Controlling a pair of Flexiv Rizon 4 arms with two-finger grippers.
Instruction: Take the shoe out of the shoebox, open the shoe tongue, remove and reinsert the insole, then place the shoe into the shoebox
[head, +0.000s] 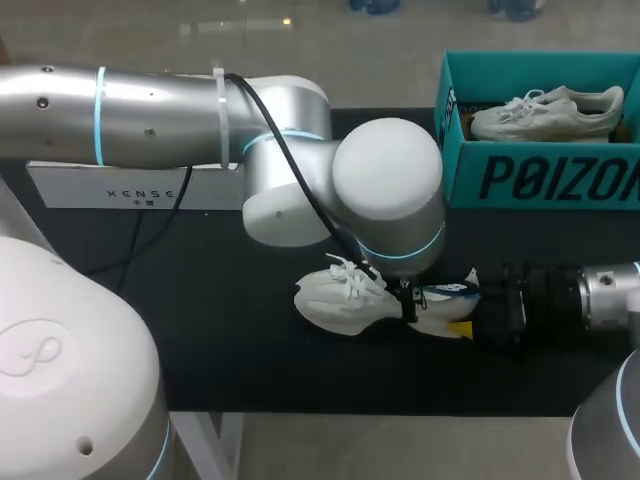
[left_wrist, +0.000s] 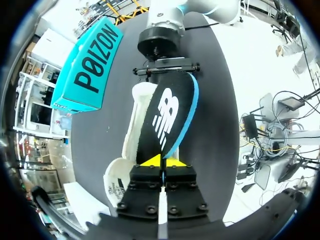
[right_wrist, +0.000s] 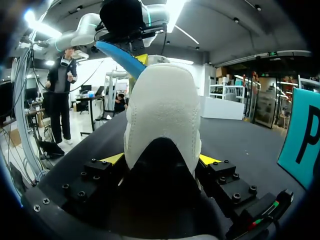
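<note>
Yellow-tipped fingers pressed nearly together, the left gripper (left_wrist: 162, 162) pinches one end of the insole (left_wrist: 167, 112), a thin black sheet with a bright blue edge and a white logo. The insole runs straight ahead of those fingers, lifted over the shoe (left_wrist: 134, 131) and bowed along its length. Its far end lies toward the heel, where the right wrist view shows it sticking up in plain sight to the upper left of the heel.

The right gripper (right_wrist: 161, 160) clamps that heel. Its fingers (right_wrist: 209, 160) stand spread, one yellow tip against each side, and the heel sits squarely between them.

The shoe is off-white, with white laces bunched on top and a soft, napped panel wrapping the heel. In the head view it lies at the middle of the black table (head: 200, 335), under the left arm's wrist, with its toe toward the robot's left and its heel toward the right gripper.

The teal shoebox (head: 540, 180), marked with large dark lettering, stands open at the far right of the table, well apart from the shoe. A second shoe (head: 545, 112), pale with white laces, lies inside it.
</note>
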